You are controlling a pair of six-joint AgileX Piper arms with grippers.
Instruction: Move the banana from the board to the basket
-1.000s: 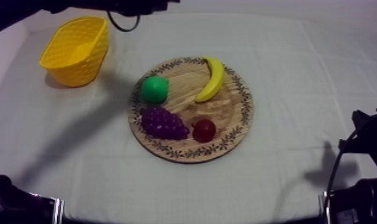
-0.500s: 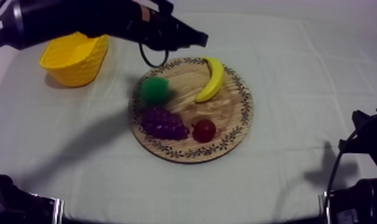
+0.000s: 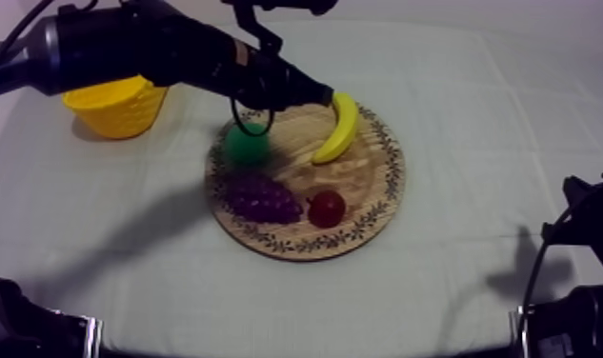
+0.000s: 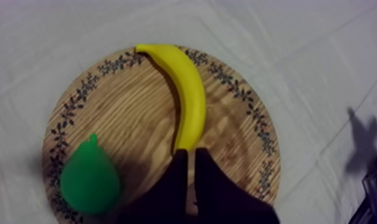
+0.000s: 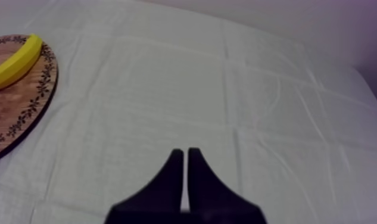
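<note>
The yellow banana lies curved on the far right part of the round wooden board. My left arm reaches in from the upper left, and my left gripper hovers at the banana's far end. In the left wrist view its fingers lie together as a narrow wedge, shut on nothing, just over the banana's near tip. The yellow basket stands at the far left, partly hidden behind that arm. My right gripper is shut over bare cloth, to the right of the board.
A green pear, purple grapes and a small red fruit share the board. The pear lies left of the left gripper. My right arm rests at the lower right edge. Open cloth surrounds the board.
My left arm has swung in from the upper left, past the basket, until its gripper reached the banana's far end. The fruit and the right arm have stayed put.
</note>
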